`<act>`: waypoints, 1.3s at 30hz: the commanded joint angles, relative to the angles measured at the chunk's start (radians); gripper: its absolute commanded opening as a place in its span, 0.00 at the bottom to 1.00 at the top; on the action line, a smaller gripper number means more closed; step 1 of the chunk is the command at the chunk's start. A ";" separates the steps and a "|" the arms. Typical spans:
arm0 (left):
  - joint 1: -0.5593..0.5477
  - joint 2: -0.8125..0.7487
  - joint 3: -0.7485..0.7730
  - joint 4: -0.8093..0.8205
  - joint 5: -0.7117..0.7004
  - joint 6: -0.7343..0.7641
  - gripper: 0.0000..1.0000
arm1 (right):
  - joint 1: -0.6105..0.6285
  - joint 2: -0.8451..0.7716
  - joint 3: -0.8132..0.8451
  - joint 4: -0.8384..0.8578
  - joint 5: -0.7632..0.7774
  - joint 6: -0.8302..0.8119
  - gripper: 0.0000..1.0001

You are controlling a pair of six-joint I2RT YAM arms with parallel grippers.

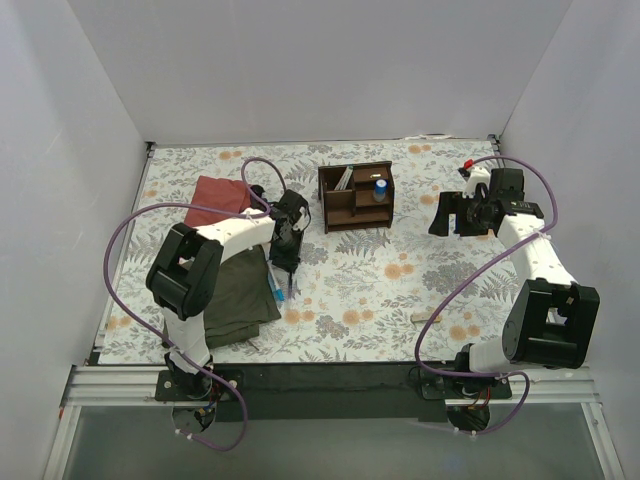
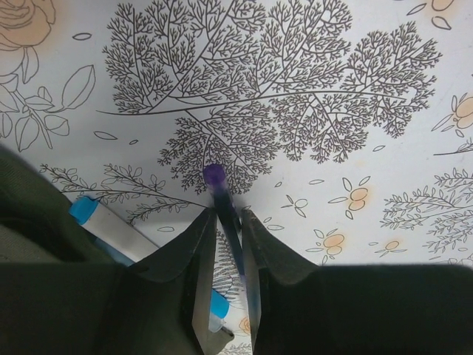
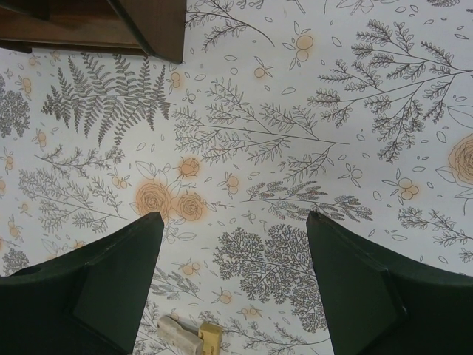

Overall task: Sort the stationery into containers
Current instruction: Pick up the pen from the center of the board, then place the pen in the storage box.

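Purple-capped pen sits lower centre in the left wrist view, with the left gripper pinched narrowly on its barrel. Gripped so near one end, it may pivot or slip when lifted. Farther off, the right gripper gapes wide and empty, and the wooden organiser waits upper centre.

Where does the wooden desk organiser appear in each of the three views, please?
Top external: the wooden organiser stands in the upper middle of the picture.
Left wrist: not in it.
Right wrist: only part of its dark brown base shows, in the top left corner.
Shared landmark: the floral table cover, which all three views show.
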 commanded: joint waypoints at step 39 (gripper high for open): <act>0.045 -0.063 0.175 1.388 0.324 0.259 0.00 | -0.013 -0.081 0.042 0.032 0.074 -0.001 0.86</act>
